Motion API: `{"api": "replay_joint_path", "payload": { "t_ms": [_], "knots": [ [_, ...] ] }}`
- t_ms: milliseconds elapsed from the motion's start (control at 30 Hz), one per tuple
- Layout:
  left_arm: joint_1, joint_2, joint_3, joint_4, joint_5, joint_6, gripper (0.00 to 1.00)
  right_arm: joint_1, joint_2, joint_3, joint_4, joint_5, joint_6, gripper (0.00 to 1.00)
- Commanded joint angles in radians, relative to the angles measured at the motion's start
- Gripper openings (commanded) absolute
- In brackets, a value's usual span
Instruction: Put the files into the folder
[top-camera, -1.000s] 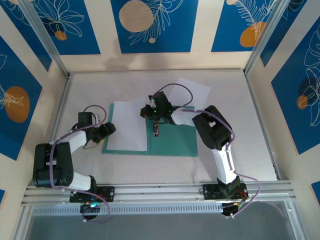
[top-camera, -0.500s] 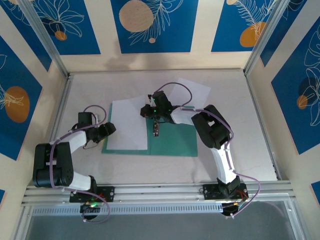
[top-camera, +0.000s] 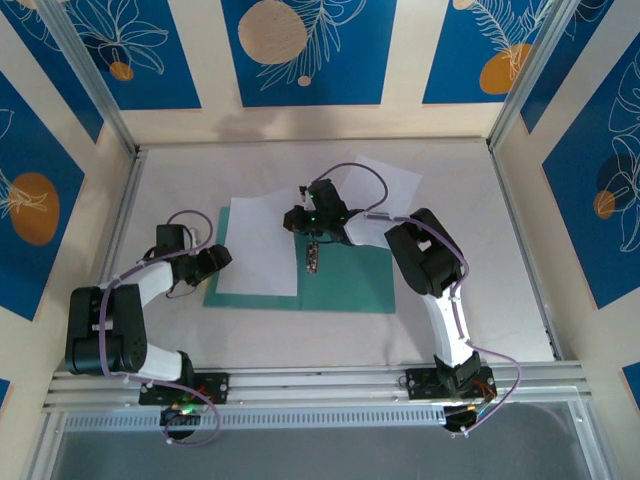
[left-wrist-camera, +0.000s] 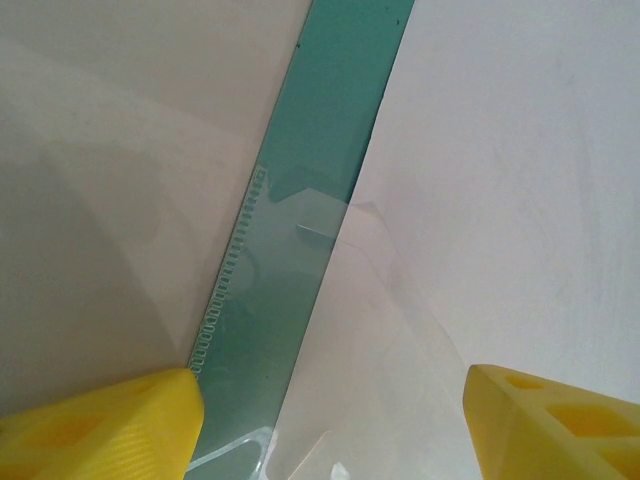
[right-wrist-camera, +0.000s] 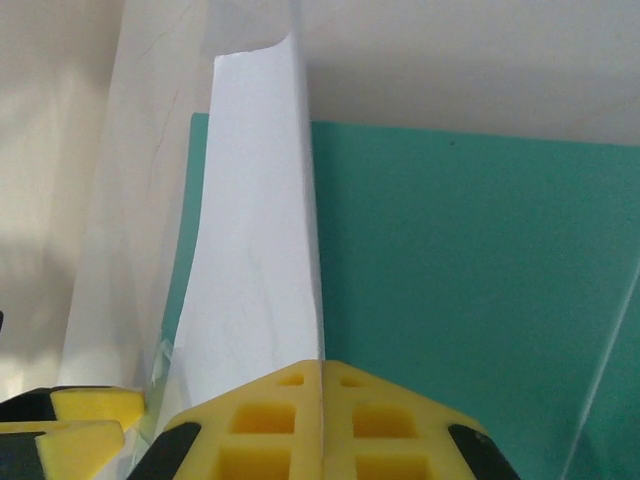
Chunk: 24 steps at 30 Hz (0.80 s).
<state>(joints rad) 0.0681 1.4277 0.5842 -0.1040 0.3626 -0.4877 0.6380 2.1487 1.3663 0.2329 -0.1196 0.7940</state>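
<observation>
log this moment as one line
right claw: shut on white sheet over teal folder | left claw: open, folder's left edge | second sheet: on table behind

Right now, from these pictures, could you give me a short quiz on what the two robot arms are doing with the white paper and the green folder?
1. True or false: the right gripper is shut on the edge of a thin white rectangular paper sheet.
2. What lies beneath that sheet? A) a flat teal-green paper folder B) a blue tray C) a wooden board
3. Fill in: the left gripper, at the folder's left edge, has its jaws ____.
Key: 1 true; 2 A; 3 open.
</observation>
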Motion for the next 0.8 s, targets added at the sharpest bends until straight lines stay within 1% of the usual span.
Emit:
{"api": "replay_joint_path", "payload": {
  "t_ms": [0,567,767],
  "knots": [
    [0.012,0.016,-0.041,-0.068,0.002,0.006,0.72,0.017,0.013,-0.005,0.031,-0.022,0.005,0.04],
    [0.014,0.012,-0.043,-0.067,-0.004,0.005,0.72,0.048,0.03,-0.025,0.052,-0.043,0.011,0.04],
    [0.016,-0.009,-0.04,-0.07,-0.007,0.005,0.75,0.048,0.029,-0.034,0.056,-0.056,0.007,0.04]
  ]
}}
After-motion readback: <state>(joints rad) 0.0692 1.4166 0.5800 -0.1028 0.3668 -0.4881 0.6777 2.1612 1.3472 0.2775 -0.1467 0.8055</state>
